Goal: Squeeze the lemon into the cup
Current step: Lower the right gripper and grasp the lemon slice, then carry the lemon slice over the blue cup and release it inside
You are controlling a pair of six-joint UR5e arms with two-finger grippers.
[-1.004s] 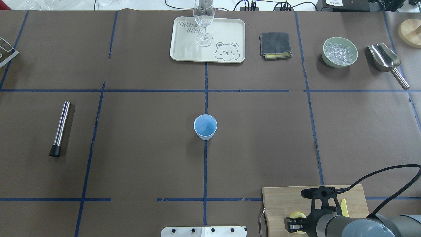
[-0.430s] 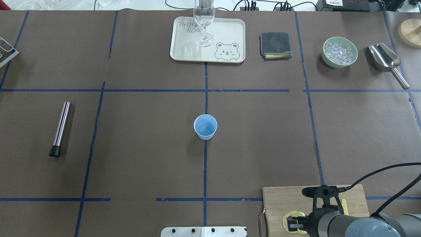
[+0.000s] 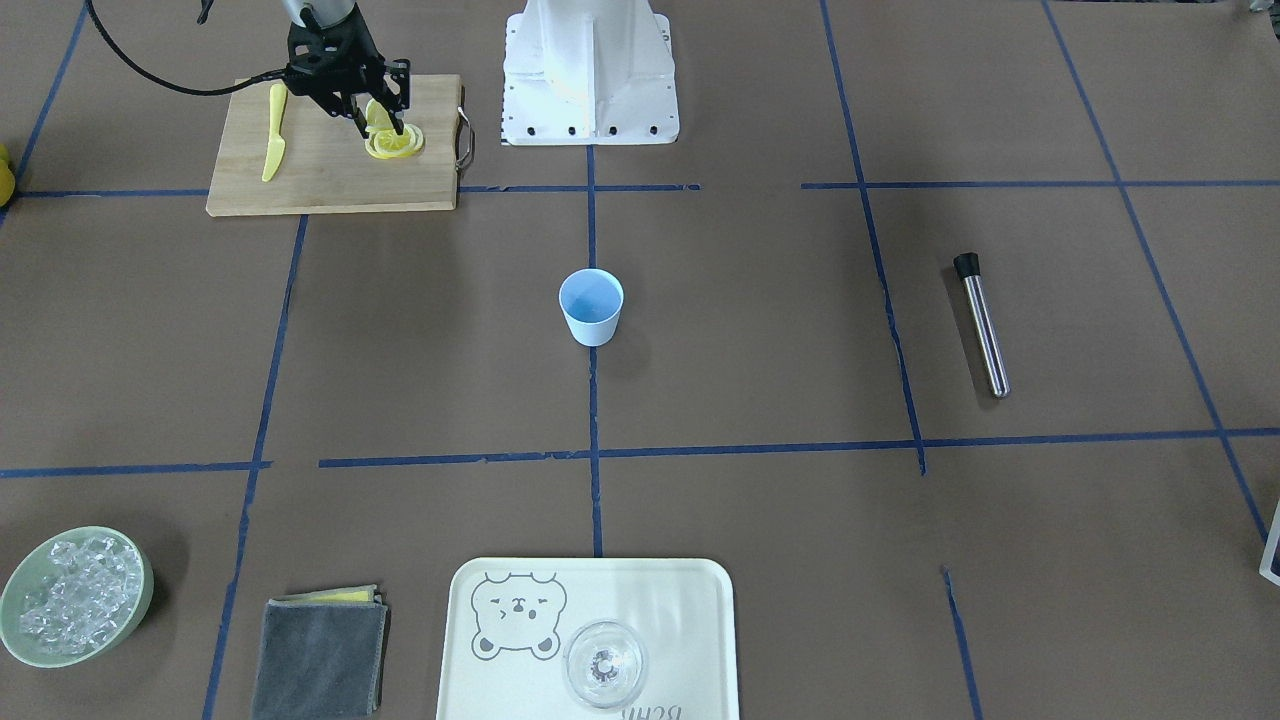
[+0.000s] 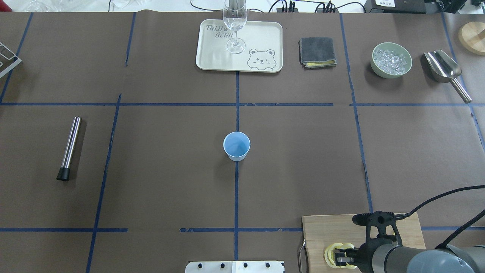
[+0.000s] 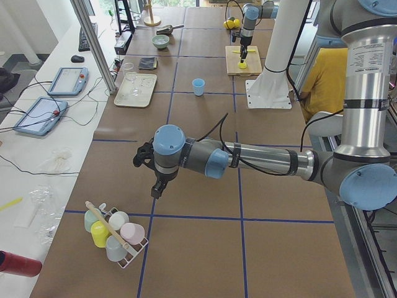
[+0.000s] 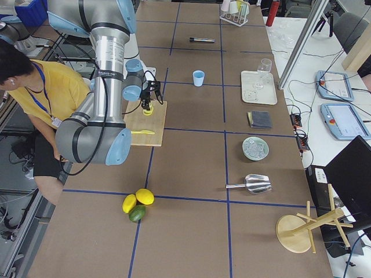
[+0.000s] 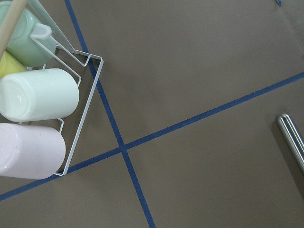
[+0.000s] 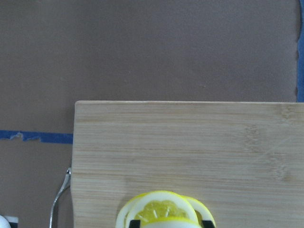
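The light-blue cup (image 4: pixel 236 146) stands upright at the table's middle; it also shows in the front view (image 3: pixel 591 305). Lemon slices (image 3: pixel 395 145) lie stacked on the wooden cutting board (image 3: pixel 320 185) near the robot's base. My right gripper (image 3: pixel 380 120) is low over the stack, its fingers on either side of a lemon slice (image 8: pixel 159 211) in the right wrist view. In the overhead view the right gripper (image 4: pixel 344 260) sits on the slices (image 4: pixel 332 256). My left gripper (image 5: pixel 156 192) hangs over the table's left end, far from the cup; I cannot tell whether it is open or shut.
A yellow plastic knife (image 3: pixel 272 145) lies on the board beside the gripper. A steel muddler (image 4: pixel 69 148) lies at the left. A tray (image 4: pixel 212 57) with a clear glass, a grey cloth (image 4: pixel 317 51), a green bowl of ice (image 4: pixel 391 60) and a scoop (image 4: pixel 443 68) line the far edge. A cup rack (image 7: pixel 76 118) is under the left wrist.
My right gripper has risen slightly over the board. The lemon slices now show more, fanned out at the fingers' left. The cup has not moved.
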